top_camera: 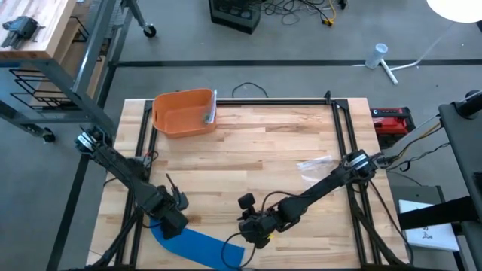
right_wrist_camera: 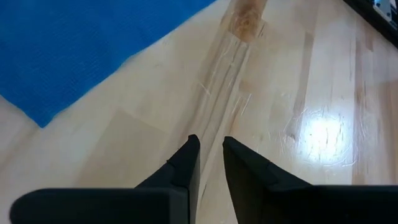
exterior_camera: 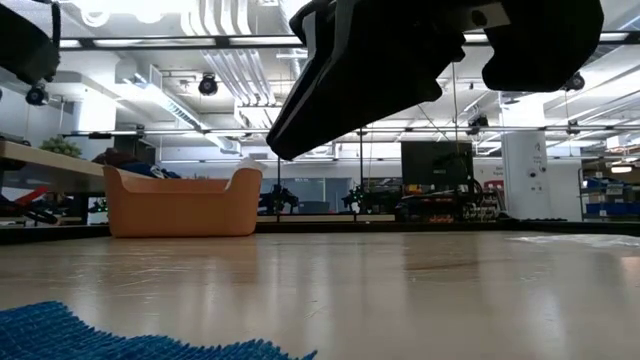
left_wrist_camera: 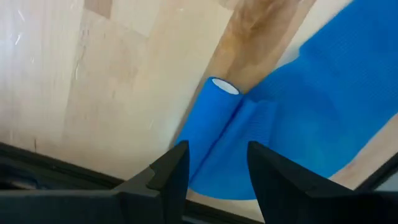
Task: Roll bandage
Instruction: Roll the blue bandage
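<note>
A blue bandage lies on the wooden table near its front edge, left of the middle. Its left end is rolled into a short roll around a white core, and the rest lies flat, spreading toward the right. My left gripper points down over the roll. It is open, with a finger on either side of the roll's end; I cannot tell whether they touch it. My right gripper hovers just right of the bandage's flat end. Its fingers stand a narrow gap apart with nothing between them.
An orange bin stands at the table's far left and shows in the low view. A clear plastic wrapper lies right of the middle. Black frame rails run along the table's sides. Bare wood lies between the bin and the bandage.
</note>
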